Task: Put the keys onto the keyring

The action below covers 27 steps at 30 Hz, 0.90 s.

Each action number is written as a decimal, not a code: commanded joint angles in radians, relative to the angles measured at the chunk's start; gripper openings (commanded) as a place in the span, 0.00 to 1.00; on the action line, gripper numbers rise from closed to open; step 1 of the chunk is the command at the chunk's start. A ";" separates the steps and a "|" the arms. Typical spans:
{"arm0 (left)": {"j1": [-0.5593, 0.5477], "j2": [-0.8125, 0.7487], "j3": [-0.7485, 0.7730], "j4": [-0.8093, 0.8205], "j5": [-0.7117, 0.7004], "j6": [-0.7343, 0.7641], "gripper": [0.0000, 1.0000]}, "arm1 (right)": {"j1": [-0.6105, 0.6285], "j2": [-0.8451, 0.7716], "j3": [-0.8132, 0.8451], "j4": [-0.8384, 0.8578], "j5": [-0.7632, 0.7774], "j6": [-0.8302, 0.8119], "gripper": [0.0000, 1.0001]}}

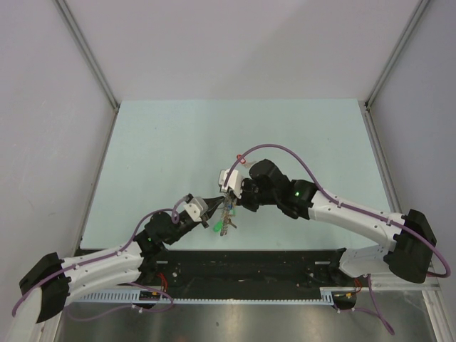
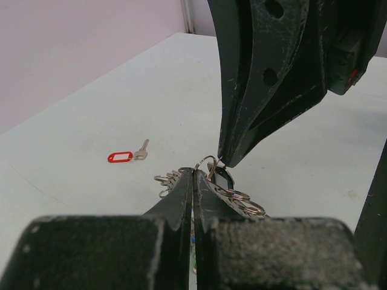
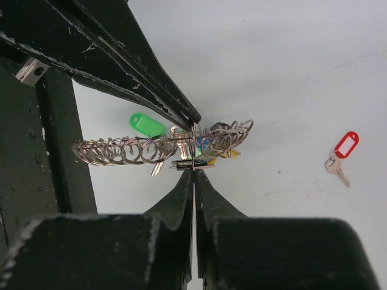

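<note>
"Where is the keyring [image 3: 193, 145]?"

"Between the two arms, by the middle of the table's [image 1: 178, 142] near edge. The left gripper [image 2: 193, 172] and the right gripper [image 3: 193, 174] both pinch its thin wire, jaws squeezed tight."

"Is it hard to hold?"

"I think so. It looks light, stiff and slippery. The red key [image 2: 127, 156] lies alone, apart. Grab its tag."

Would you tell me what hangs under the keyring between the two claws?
A green tag, a silver key tip and bits of a blue tag and a yellow tag show below the keyring; the right claw and split rings hide the rest.
</note>
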 commanded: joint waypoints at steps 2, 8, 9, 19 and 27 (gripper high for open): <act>0.003 -0.004 0.009 0.100 -0.002 -0.012 0.00 | 0.005 -0.005 0.046 0.028 -0.017 0.021 0.00; 0.003 0.001 0.009 0.100 0.004 -0.012 0.00 | 0.003 -0.008 0.046 0.033 -0.020 0.027 0.00; 0.003 -0.001 0.009 0.100 0.004 -0.012 0.00 | 0.000 -0.008 0.047 0.033 -0.018 0.029 0.00; 0.003 0.005 0.012 0.098 0.012 -0.012 0.00 | -0.005 -0.010 0.047 0.051 -0.030 0.046 0.00; 0.005 0.014 0.016 0.100 0.013 -0.017 0.00 | -0.003 -0.004 0.046 0.094 -0.007 0.096 0.00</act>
